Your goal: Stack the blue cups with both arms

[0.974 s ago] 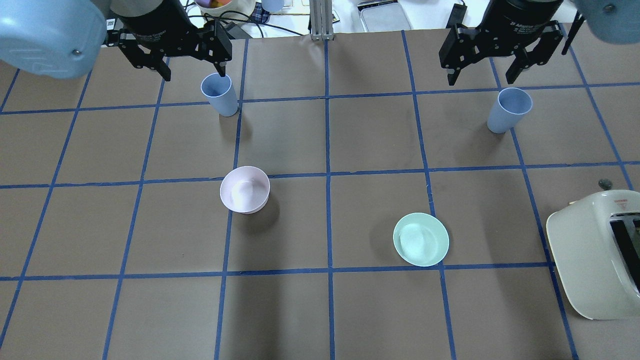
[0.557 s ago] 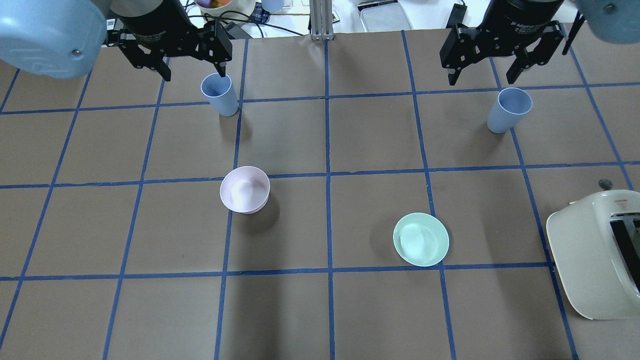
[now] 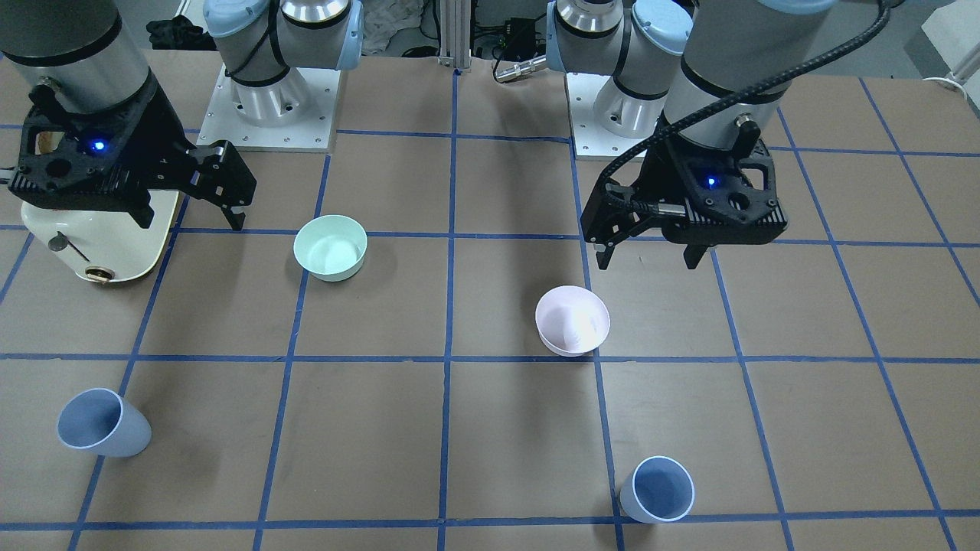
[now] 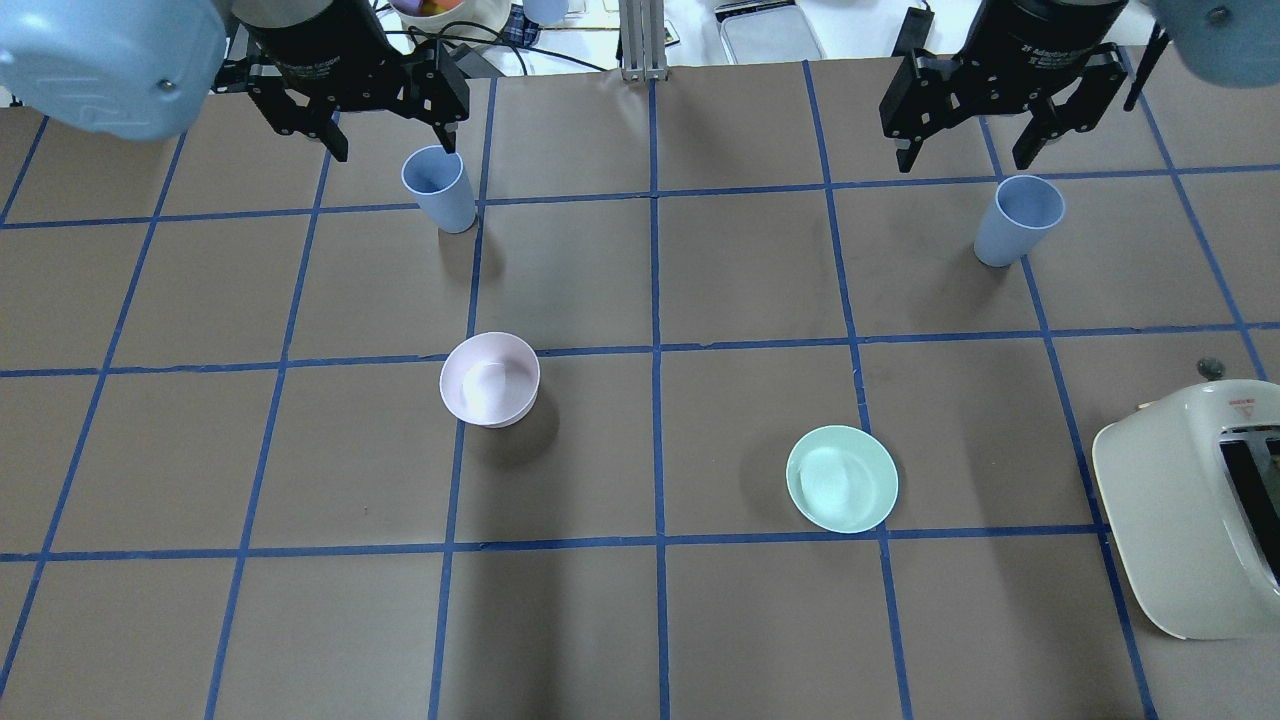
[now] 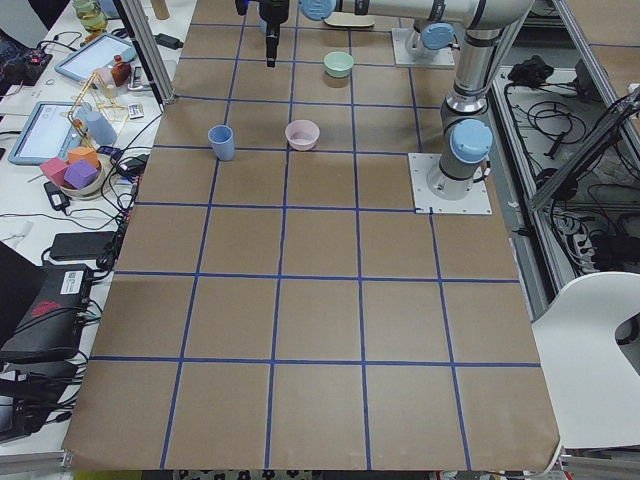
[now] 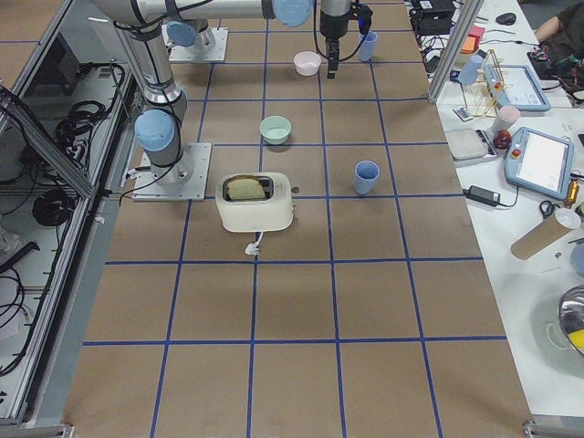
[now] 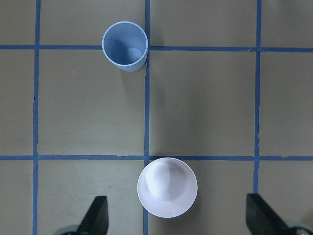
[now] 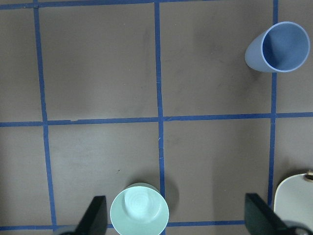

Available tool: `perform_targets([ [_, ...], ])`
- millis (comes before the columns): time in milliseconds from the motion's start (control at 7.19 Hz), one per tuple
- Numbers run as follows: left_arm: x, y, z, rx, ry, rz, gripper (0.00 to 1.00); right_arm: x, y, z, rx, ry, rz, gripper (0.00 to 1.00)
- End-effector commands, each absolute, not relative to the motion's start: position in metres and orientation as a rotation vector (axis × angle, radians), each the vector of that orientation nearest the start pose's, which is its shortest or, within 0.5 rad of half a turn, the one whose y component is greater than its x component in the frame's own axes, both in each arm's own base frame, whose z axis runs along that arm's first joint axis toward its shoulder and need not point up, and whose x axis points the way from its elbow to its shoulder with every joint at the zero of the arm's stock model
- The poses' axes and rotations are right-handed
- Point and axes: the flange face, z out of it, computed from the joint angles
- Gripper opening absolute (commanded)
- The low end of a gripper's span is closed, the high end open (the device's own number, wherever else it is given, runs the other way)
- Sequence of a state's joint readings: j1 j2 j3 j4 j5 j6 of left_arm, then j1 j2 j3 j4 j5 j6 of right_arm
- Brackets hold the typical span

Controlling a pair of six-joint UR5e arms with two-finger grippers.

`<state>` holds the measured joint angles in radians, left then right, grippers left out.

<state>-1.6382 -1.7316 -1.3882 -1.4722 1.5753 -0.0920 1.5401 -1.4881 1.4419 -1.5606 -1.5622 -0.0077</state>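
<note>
Two pale blue cups stand upright and apart on the brown table. One cup (image 4: 440, 190) is at the far left and also shows in the front view (image 3: 658, 490) and the left wrist view (image 7: 124, 46). The other cup (image 4: 1018, 220) is at the far right and also shows in the front view (image 3: 103, 432) and the right wrist view (image 8: 281, 47). My left gripper (image 4: 390, 140) hangs open and empty, high over the table (image 3: 647, 259). My right gripper (image 4: 967, 155) is likewise open and empty (image 3: 191, 222). Neither touches a cup.
A pale pink bowl (image 4: 490, 380) sits left of centre, below my left gripper's fingers (image 7: 97, 215). A mint-green bowl (image 4: 842, 478) sits right of centre. A cream toaster (image 4: 1190, 510) stands at the right edge. Clutter lies beyond the table's far edge.
My left arm has shifted slightly toward the far edge and to the right. The right arm, both cups and the bowls have not moved.
</note>
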Motion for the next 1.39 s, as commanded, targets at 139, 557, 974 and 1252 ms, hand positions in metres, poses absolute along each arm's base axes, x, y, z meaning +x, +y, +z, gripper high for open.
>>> perform_targets([
  [139,-0.172,-0.621,0.485,-0.046,3.142,-0.152,1.00,0.118,-0.534,0.508,0.036,3.132,-0.060,1.00],
  [557,-0.174,-0.722,0.391,-0.006,3.111,-0.051,1.00,0.118,-0.535,0.508,0.036,3.132,-0.060,1.00],
  [974,-0.168,-0.754,0.307,-0.002,3.041,0.047,1.00,0.118,-0.536,0.507,0.036,3.132,-0.063,1.00],
  [1252,-0.168,-0.761,0.282,0.005,3.038,0.051,0.75,0.118,-0.536,0.507,0.036,3.131,-0.063,1.00],
])
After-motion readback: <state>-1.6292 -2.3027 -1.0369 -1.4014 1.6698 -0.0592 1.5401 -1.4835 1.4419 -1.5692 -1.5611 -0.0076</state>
